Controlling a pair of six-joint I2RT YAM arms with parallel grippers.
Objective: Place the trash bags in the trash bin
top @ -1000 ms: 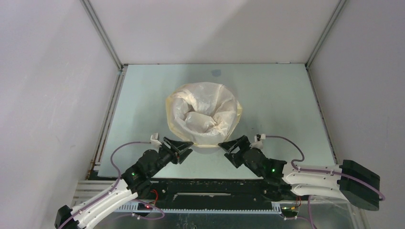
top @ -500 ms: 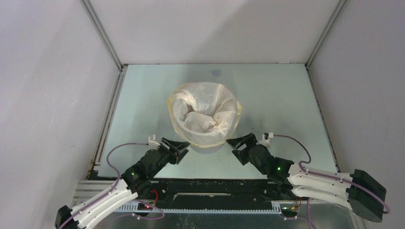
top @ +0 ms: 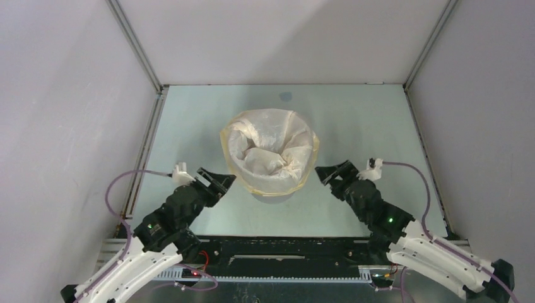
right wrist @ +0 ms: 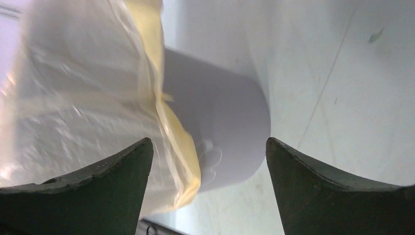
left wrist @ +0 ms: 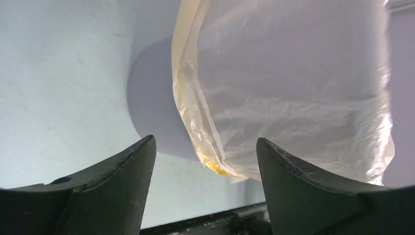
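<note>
We saw the bag (top: 270, 148) lining the bin (left wrist: 151, 98), its hem (left wrist: 195, 117) hanging outside, with the left gripper (top: 224, 181) and right gripper (top: 325, 175) spread empty either side, and judged the 2 should tug that hem down evenly.

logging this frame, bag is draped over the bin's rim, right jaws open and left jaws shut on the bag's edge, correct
Not quite. The left jaws are open too, with nothing between them; the left wrist view shows the trash bag lying beyond them. The rest holds: it drapes over the trash bin rim and the right jaws are open.
</note>
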